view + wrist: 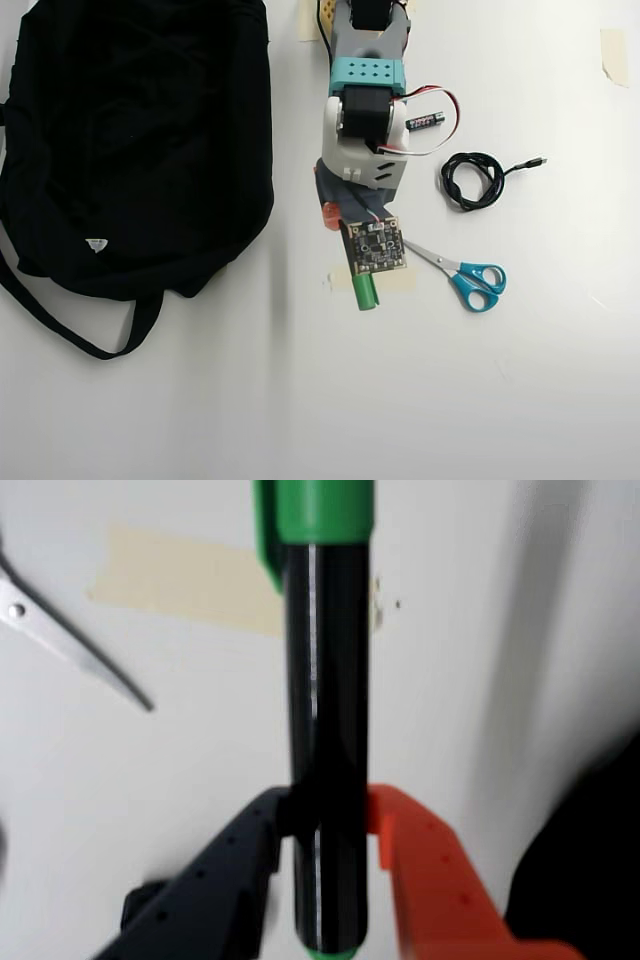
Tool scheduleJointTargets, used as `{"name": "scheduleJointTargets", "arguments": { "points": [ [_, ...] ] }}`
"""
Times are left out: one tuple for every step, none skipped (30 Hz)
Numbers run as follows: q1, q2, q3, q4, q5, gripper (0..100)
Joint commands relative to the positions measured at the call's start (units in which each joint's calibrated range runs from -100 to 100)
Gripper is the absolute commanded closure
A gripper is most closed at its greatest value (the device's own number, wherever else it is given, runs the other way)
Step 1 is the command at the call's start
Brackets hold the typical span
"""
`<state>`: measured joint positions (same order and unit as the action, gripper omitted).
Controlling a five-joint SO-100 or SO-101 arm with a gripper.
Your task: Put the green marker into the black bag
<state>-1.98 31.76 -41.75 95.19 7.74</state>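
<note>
The green marker point(325, 680), with its black barrel and bright green cap, stands lengthwise in the wrist view. My gripper point(325, 815) is shut on its barrel, with the black finger on the left and the orange finger point(430, 880) on the right. In the overhead view only the green cap point(367, 293) shows, sticking out below the wrist's camera board, and the orange finger point(331, 214) peeks out at the arm's left. The black bag point(130, 140) lies at the left, its near edge a short way from the arm. A dark corner of the bag point(590, 870) shows in the wrist view.
Blue-handled scissors point(465, 275) lie just right of the marker, and their blades point(70, 645) show in the wrist view. A strip of tape point(180, 580) sits on the table under the marker. A coiled black cable point(472, 180) and a small battery point(424, 122) lie right of the arm.
</note>
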Motion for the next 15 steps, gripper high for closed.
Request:
{"name": "scheduleJointTargets", "arguments": {
  "points": [
    [-0.33, -7.36, 3.56, -1.13, 0.07, 98],
    [-0.33, -8.02, 4.55, -1.48, 0.07, 98],
    [-0.33, -8.69, 5.63, -1.74, 0.07, 98],
    [-0.33, -9.52, 6.62, -1.91, 0.07, 98],
    [-0.33, -10.26, 7.51, -2.25, 0.07, 98],
    [-0.33, -11.01, 8.59, -2.68, 0.07, 98],
    [-0.41, -11.76, 9.58, -2.94, 0.07, 98],
    [-0.48, -12.42, 10.57, -3.12, 0.07, 98],
    [-0.48, -13.17, 11.56, -3.29, 0.07, 98],
    [-0.56, -13.83, 12.46, -3.55, 0.02, 98],
    [-0.56, -14.58, 13.44, -3.72, 0.02, 98],
    [-0.56, -15.41, 14.43, -3.89, 0.02, 98],
    [-0.56, -16.24, 15.42, -3.98, 0.02, 98],
    [-0.56, -16.98, 16.23, -4.06, 0.02, 98],
    [-0.56, -17.81, 17.22, -4.41, 0.02, 98]
  ]
}}
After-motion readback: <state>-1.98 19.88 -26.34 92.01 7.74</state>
